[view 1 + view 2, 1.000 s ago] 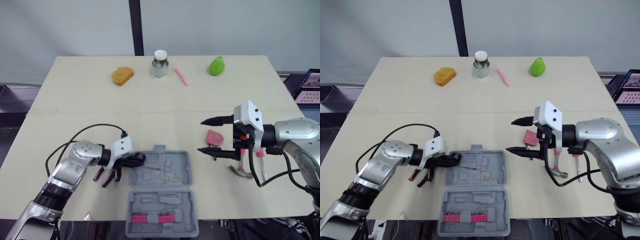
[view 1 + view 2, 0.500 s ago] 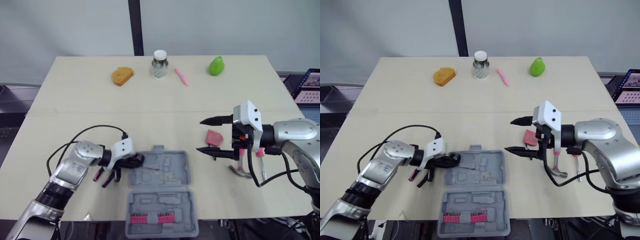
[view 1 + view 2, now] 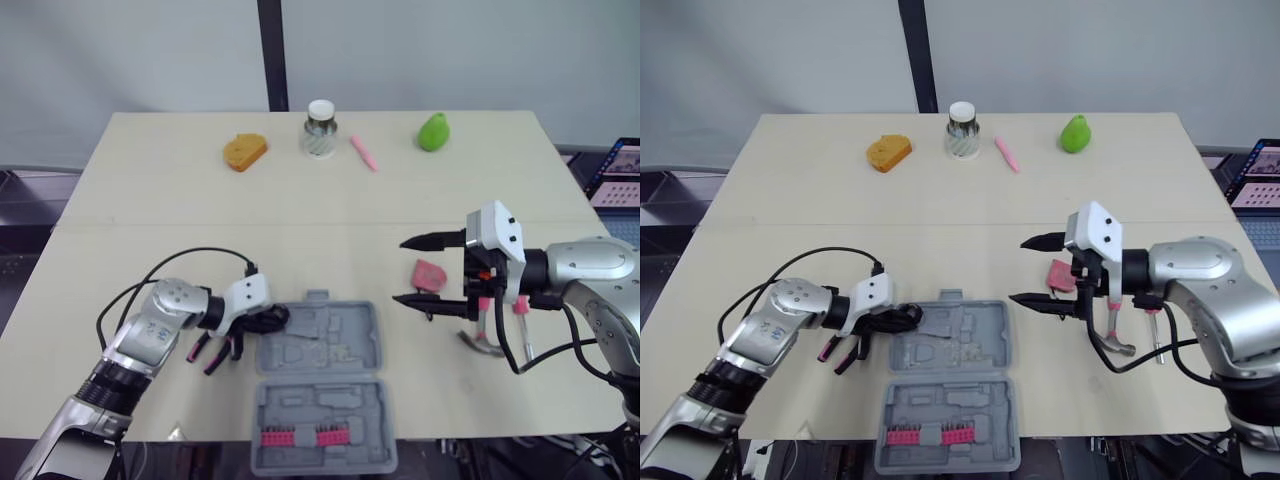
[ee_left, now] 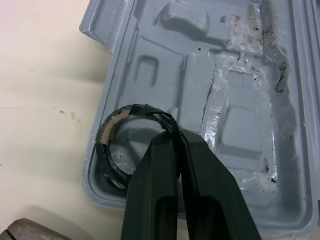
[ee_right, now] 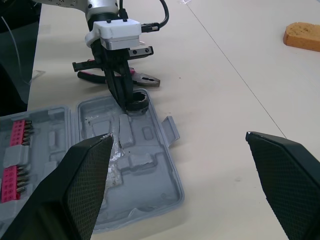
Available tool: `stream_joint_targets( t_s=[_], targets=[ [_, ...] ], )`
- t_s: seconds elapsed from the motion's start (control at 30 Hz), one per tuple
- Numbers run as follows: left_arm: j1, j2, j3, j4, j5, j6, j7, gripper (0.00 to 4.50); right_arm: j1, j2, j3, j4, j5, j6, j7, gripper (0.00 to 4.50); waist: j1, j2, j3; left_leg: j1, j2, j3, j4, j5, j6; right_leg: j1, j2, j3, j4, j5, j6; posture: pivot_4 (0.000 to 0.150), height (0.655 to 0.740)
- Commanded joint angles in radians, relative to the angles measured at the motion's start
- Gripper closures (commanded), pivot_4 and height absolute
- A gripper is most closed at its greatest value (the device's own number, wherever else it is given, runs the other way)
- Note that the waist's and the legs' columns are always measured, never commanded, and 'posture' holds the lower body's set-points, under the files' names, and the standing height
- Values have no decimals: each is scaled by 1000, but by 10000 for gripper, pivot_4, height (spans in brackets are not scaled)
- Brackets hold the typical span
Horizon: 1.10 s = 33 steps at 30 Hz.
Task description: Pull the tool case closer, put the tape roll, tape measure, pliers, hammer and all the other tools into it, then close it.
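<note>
The grey tool case [image 3: 345, 335] lies open near the table's front edge, with a row of pink bits in its near half. My left gripper [image 3: 270, 320] is shut on the rim of the black tape roll [image 4: 115, 131], which rests in the case's left corner. Pink-handled pliers [image 3: 210, 352] lie on the table just left of that gripper. My right gripper [image 3: 400, 271] hovers open to the right of the case. Beneath it lies the pink tape measure [image 3: 430, 273]. The hammer [image 3: 486, 340] lies under the right wrist.
Along the table's far edge stand a slice of bread, a glass jar [image 3: 320, 128], a pink pen [image 3: 363, 152] and a green pear-shaped object [image 3: 433, 131]. A black cable loops from the left wrist over the table.
</note>
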Motion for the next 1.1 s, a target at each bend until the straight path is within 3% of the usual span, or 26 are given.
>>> stream_joint_targets(
  t_s=[0.03,0.1,0.43,0.63,0.87,1.1],
  targets=[
    [-12,2,11,-10,-3,-13,-5,35121,-7,5,-10,-25,14,-13,-3,0,0,0,0,0,0,0,0,0,0,0,0,0,0,0,0,1500,7400],
    [-10,2,14,-22,-10,-8,-8,26208,-8,5,-9,-22,13,-16,-1,0,0,0,0,0,0,0,0,0,0,0,0,0,0,0,0,1500,7400],
    [4,17,37,-85,-43,38,-19,26208,-6,5,-11,-20,16,-20,6,0,0,0,0,0,0,0,0,0,0,0,0,0,0,0,0,1500,7400],
    [21,57,132,-165,-120,118,-18,26208,4,1,-26,-24,26,-20,5,0,-1,0,0,0,0,-1,0,0,0,0,0,0,0,0,0,1500,7400],
    [74,-63,306,-108,-243,82,91,26208,-5,8,-28,-3,32,-30,2,0,0,0,0,0,0,-1,0,0,0,0,0,0,0,0,0,1500,7400],
    [181,-137,328,-54,-241,-37,139,26208,-32,-2,-17,27,25,-41,21,0,-1,-1,0,0,0,-1,0,0,0,1,0,-1,0,0,0,1500,7400]
  ],
)
